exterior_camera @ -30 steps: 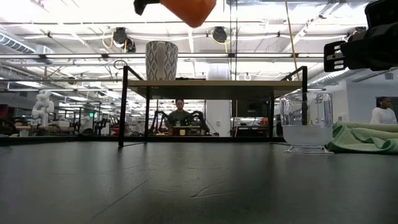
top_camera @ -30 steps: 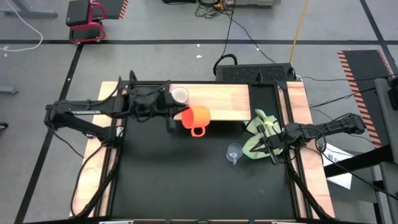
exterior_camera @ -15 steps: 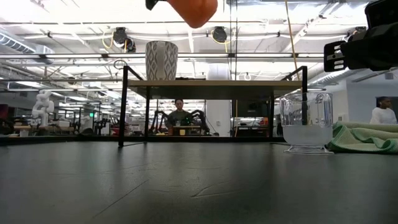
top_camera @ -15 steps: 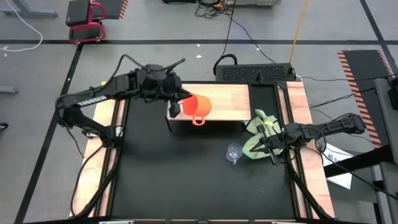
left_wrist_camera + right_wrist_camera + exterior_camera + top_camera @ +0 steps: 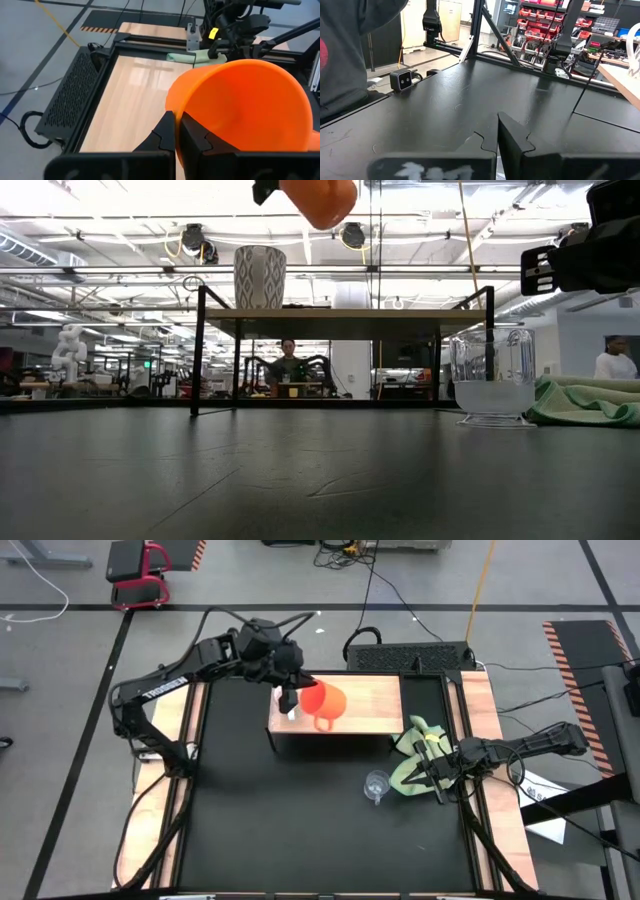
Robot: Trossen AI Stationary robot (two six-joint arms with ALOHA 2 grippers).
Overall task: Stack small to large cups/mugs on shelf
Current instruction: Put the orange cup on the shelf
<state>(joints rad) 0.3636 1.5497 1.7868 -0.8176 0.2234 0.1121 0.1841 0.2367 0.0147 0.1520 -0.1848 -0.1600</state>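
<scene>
Moved: left gripper (image 5: 176, 131), clenched on bright orange handled mug (image 5: 325, 703), shifted farther over low light-wood shelf (image 5: 370, 700) | low view only: white mug (image 5: 259, 277) below-left, apart | right gripper (image 5: 432, 769) closed, empty, beside clear glass cup (image 5: 377, 784).

Orange mug (image 5: 323, 702) aloft over shelf (image 5: 365, 705).

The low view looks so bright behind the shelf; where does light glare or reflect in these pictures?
Low view: ceiling lights flare white behind the shelf, leaving the white mug backlit and the clear glass cup glinting. Left wrist view: window-like reflections sheen the shelf board beside the orange mug.
</scene>
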